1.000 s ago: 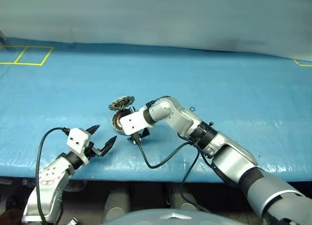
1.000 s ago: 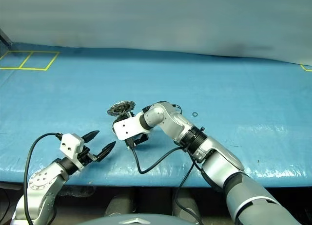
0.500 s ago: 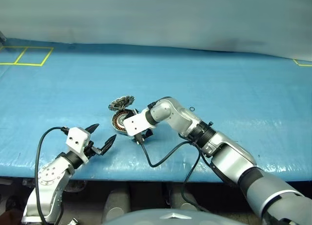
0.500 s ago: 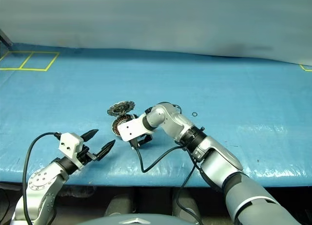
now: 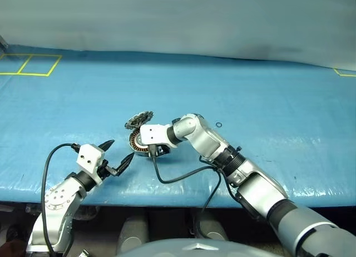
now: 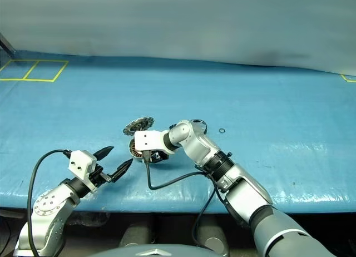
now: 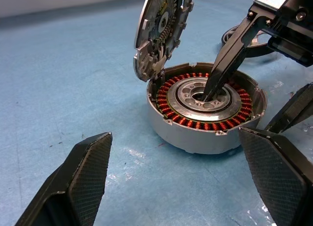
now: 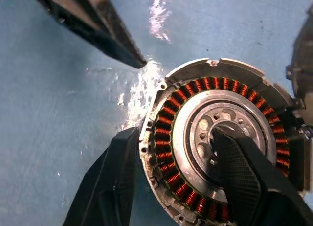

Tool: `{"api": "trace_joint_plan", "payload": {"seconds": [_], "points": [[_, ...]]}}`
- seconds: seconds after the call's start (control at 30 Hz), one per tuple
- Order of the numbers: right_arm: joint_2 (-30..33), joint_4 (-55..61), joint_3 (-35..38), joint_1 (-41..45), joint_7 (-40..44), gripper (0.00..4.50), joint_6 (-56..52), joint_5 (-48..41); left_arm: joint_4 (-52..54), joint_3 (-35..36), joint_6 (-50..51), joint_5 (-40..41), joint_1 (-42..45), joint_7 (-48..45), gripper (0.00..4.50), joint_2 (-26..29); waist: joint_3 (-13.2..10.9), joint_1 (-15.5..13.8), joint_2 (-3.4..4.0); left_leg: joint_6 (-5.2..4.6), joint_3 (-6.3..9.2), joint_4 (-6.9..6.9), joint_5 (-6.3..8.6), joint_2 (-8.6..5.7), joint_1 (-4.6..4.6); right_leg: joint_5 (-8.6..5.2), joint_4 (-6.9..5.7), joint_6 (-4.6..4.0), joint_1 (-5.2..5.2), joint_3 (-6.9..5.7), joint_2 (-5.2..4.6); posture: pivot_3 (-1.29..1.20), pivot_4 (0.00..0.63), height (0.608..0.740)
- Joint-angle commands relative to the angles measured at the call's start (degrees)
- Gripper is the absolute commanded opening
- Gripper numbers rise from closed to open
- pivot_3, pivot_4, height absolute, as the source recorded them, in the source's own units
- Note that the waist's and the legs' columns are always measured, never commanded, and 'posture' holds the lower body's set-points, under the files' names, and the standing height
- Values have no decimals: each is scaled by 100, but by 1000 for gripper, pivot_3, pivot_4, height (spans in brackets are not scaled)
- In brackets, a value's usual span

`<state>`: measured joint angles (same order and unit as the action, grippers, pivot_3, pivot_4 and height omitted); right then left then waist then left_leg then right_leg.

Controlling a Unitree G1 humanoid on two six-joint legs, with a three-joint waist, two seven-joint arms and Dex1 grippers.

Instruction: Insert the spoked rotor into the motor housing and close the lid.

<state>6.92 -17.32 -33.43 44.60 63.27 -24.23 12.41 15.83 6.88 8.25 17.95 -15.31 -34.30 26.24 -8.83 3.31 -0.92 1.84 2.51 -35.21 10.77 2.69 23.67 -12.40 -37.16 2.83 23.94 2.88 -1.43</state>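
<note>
The motor housing (image 7: 195, 138) lies on the blue table with its copper windings facing up. Its jagged lid (image 7: 161, 25) stands open on the hinge at the far side. The spoked rotor (image 8: 203, 123) lies on the table behind and to the right of the housing. My right gripper (image 8: 171, 133) reaches down over the housing. One of its fingers (image 7: 220, 64) is in the housing's centre and the other presses on the outer wall, so it pinches that side of the housing. My left gripper (image 5: 122, 148) hovers open just in front-left of the housing and touches nothing.
A small black ring (image 5: 218, 124) lies on the table right of the housing. The right arm's black cable (image 5: 178, 178) loops toward the table's front edge. Yellow tape lines (image 5: 33, 65) mark the far left corner. A grey wall runs along the back.
My right wrist has rolled over the housing and its fingers have narrowed from wide open onto the housing's side. The left gripper, the housing and the lid have kept still.
</note>
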Motion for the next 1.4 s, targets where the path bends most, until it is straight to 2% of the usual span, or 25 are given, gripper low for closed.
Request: {"api": "trace_joint_plan", "payload": {"seconds": [0.03, 0.27, 0.4, 0.63, 1.0, 1.23, 1.4], "points": [[30, 464, 88, -144, 10, 1927, -635, -187, 118, 54, -104, -29, -31, 4, 4500, 1, -1, 1, 1, 0, 0, 1, 0, 0, 0, 0, 1, 0, 1, 0, 0, 0, 150, 740], [234, 760, 3, -343, -222, 1896, -877, -180, 119, 61, -120, -31, -47, 7, 4500, 3, -1, -7, 1, 0, -1, 1, 0, -2, 3, -2, 3, -2, 3, 0, -3, 0, 150, 740], [-414, 859, 606, -396, -922, 1896, -2239, -567, 120, 54, -128, -41, -50, 14, 4500, 0, 0, 5, -1, 0, 0, 1, 0, 0, 1, -2, 0, -2, 3, -1, -1, 0, 150, 740], [-1219, 1238, 1120, -522, -1932, 1896, -3737, -984, 139, 98, -128, -27, -95, 19, 4500, 18, 1, 47, 0, 1, 0, 2, 1, 3, 2, -2, -7, -3, 11, 0, 1, 0, 150, 740], [-1293, 1571, 721, -875, -2605, 1896, -4190, -1294, 190, 131, -126, -34, -180, 52, 4500, 26, 4, 60, -2, 0, -5, 11, 1, 3, 24, -6, -7, -8, 40, 1, 1, 0, 150, 740], [-1125, 2088, 584, -867, -2741, 4135, -3901, -1515, 194, 136, -114, -40, -198, 61, 4500, 29, 4, 43, -4, 1, -4, 8, 1, 3, 25, -7, -7, -8, 49, 0, -1, 0, 150, 740], [-1263, 3015, 1385, -690, -2888, 4135, -4152, -2033, 149, 81, -114, -53, -167, 44, 4500, 12, 3, 48, -4, 1, -5, 4, 1, 3, 37, -5, -9, -7, 53, 0, -2, 0, 150, 740]]}}
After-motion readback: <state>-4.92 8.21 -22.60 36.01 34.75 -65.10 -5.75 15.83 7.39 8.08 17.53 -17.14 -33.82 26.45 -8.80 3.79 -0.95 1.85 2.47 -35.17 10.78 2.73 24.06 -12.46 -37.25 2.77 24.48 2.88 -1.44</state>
